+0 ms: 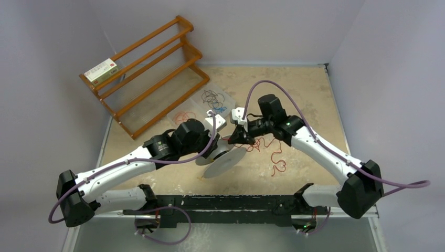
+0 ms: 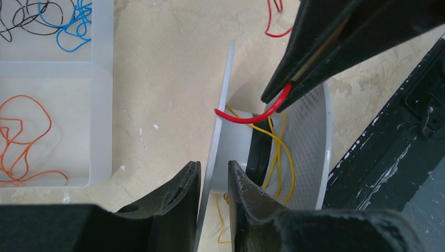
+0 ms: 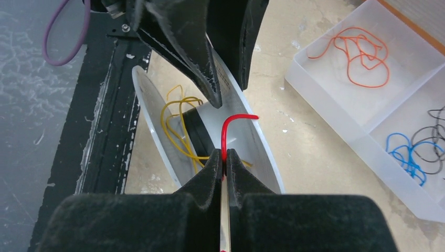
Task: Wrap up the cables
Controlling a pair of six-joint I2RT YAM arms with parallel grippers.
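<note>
Two arms meet at the centre of the top view. My left gripper (image 2: 214, 169) is set narrow, its fingers closed on one flange of a white plastic spool (image 2: 307, 136), which stands tilted on edge. My right gripper (image 3: 224, 157) is pinched tight on a thin bright red cable (image 3: 226, 131) near its end. The short free tip arches over the spool's hub, between the two flanges. A thin yellow wire (image 3: 176, 118) loops loosely around that hub. I see the rest of the red cable lying in loose curls on the beige table (image 1: 309, 105), just right of the spool. At upper centre, a clear plastic divided tray (image 3: 341, 131) holds an orange wire (image 3: 357, 55) in one compartment and a blue wire (image 3: 406, 155) and black wire (image 3: 433, 139) in another. At upper left, a wooden rack (image 1: 148, 74) carries a small box (image 1: 101, 70).
</note>
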